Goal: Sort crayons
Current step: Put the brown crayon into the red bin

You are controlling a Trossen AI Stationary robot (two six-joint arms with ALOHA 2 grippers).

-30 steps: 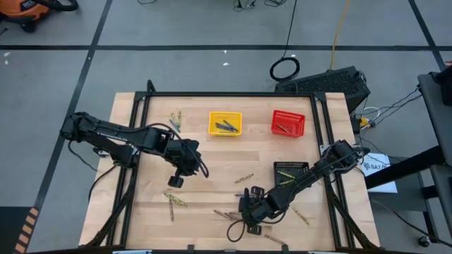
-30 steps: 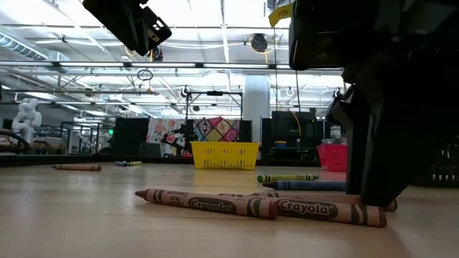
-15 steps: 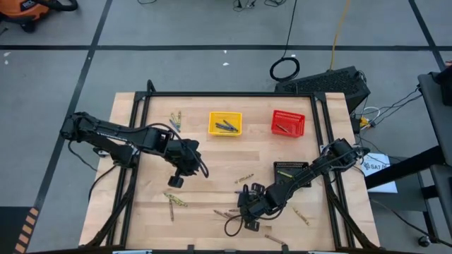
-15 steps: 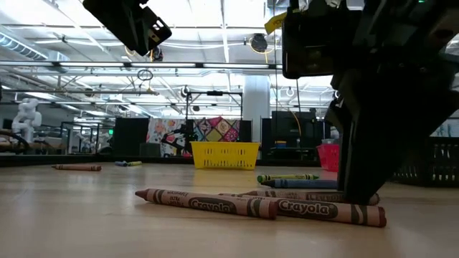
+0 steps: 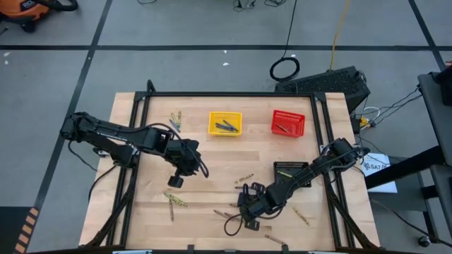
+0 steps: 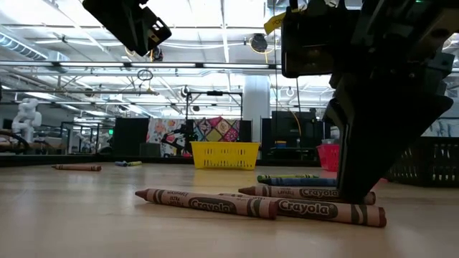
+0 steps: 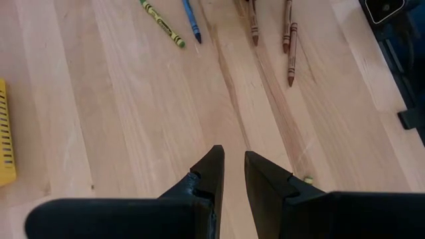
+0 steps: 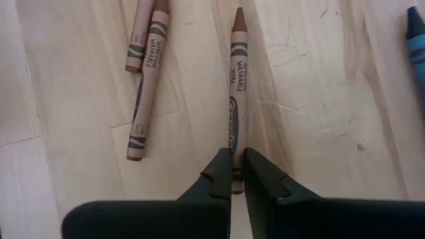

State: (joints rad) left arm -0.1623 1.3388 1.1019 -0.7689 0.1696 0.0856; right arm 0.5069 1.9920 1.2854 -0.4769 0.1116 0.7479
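Near the table's front edge, the right claw [image 8: 238,174] has just snapped together on a brown crayon [image 8: 236,99], so it can now lift it toward a basket. The left claw [image 7: 234,174] waits, slightly apart, holding nothing.

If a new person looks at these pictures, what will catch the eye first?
Probably the right gripper, down on the table's near edge and shut on the end of a brown crayon, with two more brown crayons lying beside. Then the bright yellow basket and red basket at the far side.
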